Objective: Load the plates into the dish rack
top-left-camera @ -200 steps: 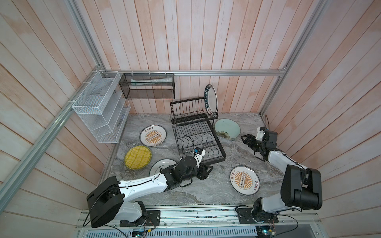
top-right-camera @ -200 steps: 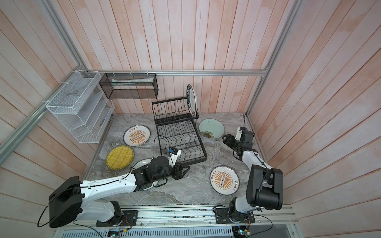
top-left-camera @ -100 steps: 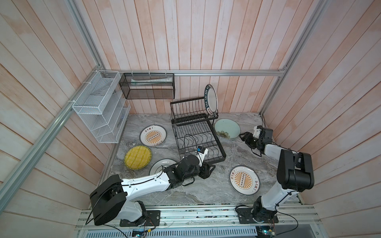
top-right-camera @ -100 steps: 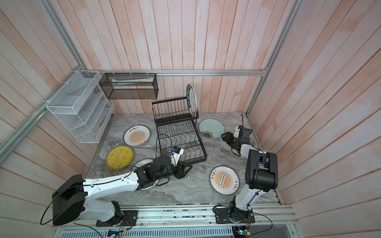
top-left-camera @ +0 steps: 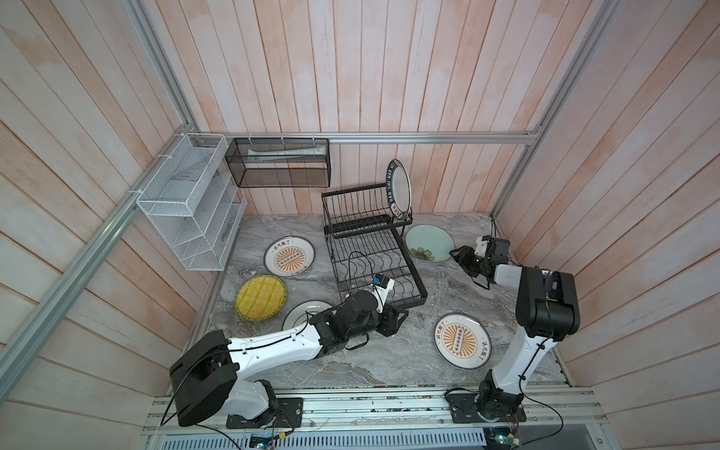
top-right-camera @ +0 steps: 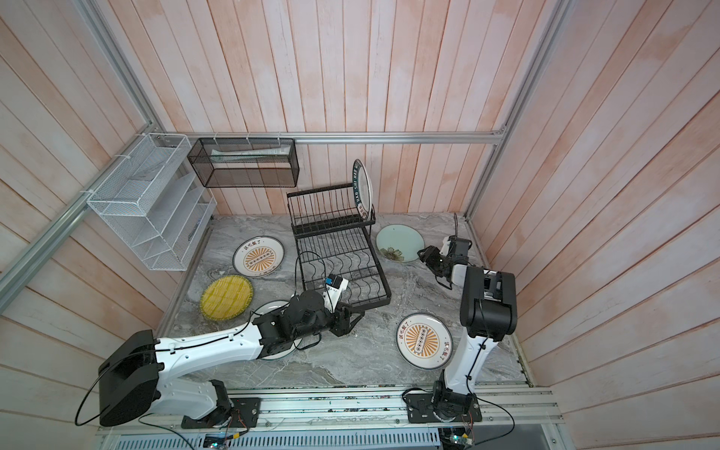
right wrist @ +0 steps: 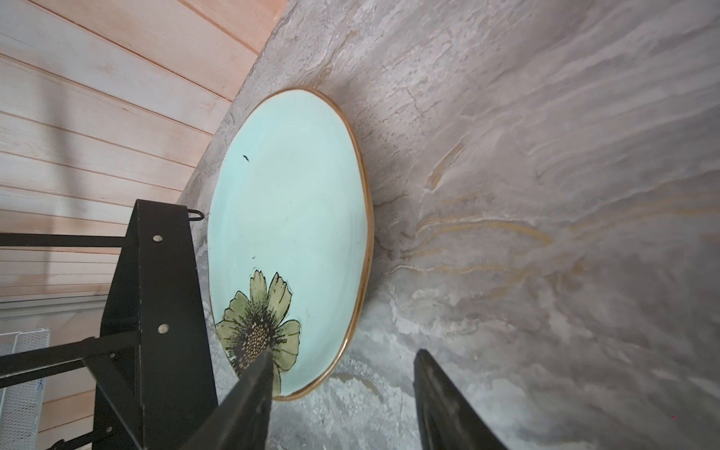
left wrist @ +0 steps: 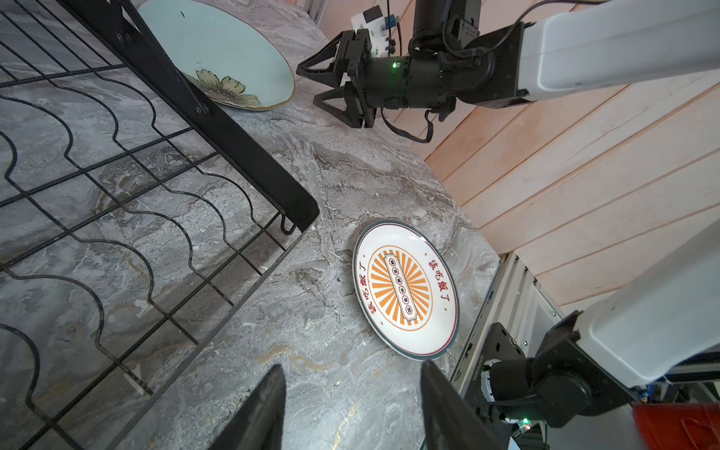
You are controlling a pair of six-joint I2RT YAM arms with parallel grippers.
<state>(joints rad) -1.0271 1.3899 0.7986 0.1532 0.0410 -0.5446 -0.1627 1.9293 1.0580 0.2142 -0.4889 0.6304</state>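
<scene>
The black dish rack [top-left-camera: 372,249] stands at mid-table, with a dark-lettered plate [top-left-camera: 399,191] upright in its upper basket. A mint floral plate [top-left-camera: 428,241] lies flat to its right. My right gripper [right wrist: 345,354] is open at that plate's rim [right wrist: 350,331], one finger over the flower and the other over bare table. Two sunburst plates [top-left-camera: 289,256] [top-left-camera: 461,341] and a yellow ribbed plate [top-left-camera: 260,297] lie flat. A white plate [top-left-camera: 300,313] is mostly hidden under my left arm. My left gripper [left wrist: 352,374] hangs open and empty by the rack's front corner [left wrist: 300,210].
A white mesh shelf [top-left-camera: 187,218] and a black mesh basket [top-left-camera: 278,161] hang on the back-left walls. Wooden walls close in the left, back and right sides. The right arm's tall elbow [top-left-camera: 545,300] stands beside the near sunburst plate.
The right gripper has slid closer to the mint plate's rim and its jaws have narrowed a little, with the elbow lowered. The left gripper has shifted slightly to the right.
</scene>
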